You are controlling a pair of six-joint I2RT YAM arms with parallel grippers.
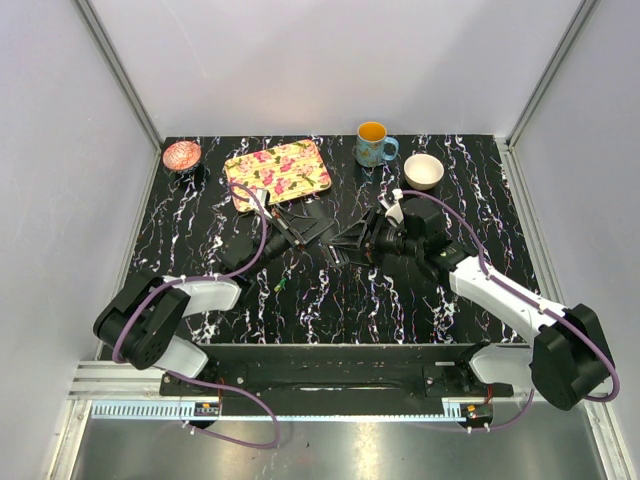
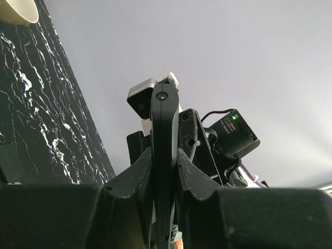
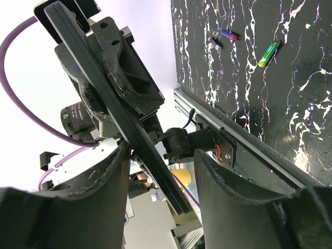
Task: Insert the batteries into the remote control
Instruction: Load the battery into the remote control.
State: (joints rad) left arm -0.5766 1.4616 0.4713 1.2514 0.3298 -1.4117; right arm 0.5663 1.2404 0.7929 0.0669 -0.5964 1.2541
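Black marbled counter (image 1: 400,300). Left gripper (image 2: 165,161) clenched on remote (image 2: 164,119); right gripper (image 3: 160,155) straddles remote, jaws apart. I'd close square on its edges, no twist.

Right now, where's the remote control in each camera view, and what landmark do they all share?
Top external: remote control mid-table, below the floral tray.
Left wrist: edge-on, upright at centre, clamped in the left gripper.
Right wrist: long diagonal bar between the fingers of the open right gripper.
Shared landmark: the black marbled table.
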